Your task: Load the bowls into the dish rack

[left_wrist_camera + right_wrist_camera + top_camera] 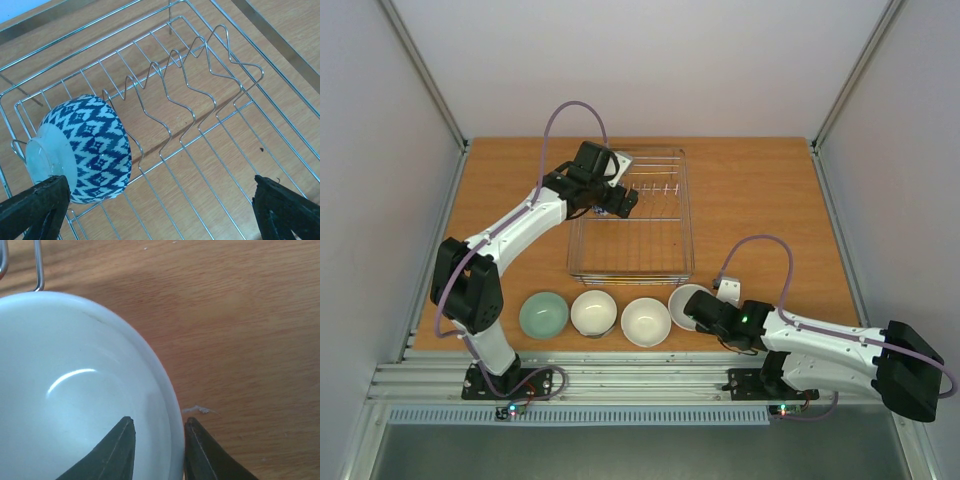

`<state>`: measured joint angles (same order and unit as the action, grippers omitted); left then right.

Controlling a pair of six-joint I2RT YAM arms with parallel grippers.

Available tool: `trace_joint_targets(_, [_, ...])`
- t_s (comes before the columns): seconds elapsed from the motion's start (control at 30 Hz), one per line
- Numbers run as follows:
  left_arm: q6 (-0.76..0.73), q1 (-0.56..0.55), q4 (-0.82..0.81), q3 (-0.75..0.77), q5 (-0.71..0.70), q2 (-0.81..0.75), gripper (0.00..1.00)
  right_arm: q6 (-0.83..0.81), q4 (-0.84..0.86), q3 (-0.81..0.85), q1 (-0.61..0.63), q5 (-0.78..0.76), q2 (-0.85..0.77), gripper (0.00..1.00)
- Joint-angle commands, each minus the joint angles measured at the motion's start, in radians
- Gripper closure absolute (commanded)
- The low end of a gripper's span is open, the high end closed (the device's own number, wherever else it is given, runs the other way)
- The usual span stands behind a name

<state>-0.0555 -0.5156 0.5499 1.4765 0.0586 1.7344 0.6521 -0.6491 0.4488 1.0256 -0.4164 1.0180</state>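
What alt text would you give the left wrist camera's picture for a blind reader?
A blue-and-white patterned bowl stands on its edge beside the end tine of a silvery wire dish rack on a wooden table. The left gripper hangs above it, open and empty, its dark fingertips in the bottom corners.

Blue-and-white patterned bowl (pixel 92 137), silvery rack (pixel 640 235)

Bowls (pixel 593 312) sit before the dish rack (pixel 630 270), rightmost bowl (pixel 75 380) perhaps touching; one bowl (pixel 85 145) inside.
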Motion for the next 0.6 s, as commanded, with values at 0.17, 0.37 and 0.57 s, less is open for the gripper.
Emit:
trace_joint_targets(0.17, [0.001,0.004,-0.030,-0.016,0.001,0.008,0.01,0.033,-0.007,-0.013,-0.005,-0.035,-0.015,0.93])
trace_joint_targets(0.37, [0.001,0.004,-0.027,-0.015,0.004,0.008,0.01,0.076,-0.130,0.001,-0.005,-0.090,-0.086,0.99])
trace_joint_targets(0.57, [-0.005,0.004,-0.017,-0.009,0.042,0.003,0.01,0.159,-0.397,0.053,-0.003,-0.216,-0.251,0.99])
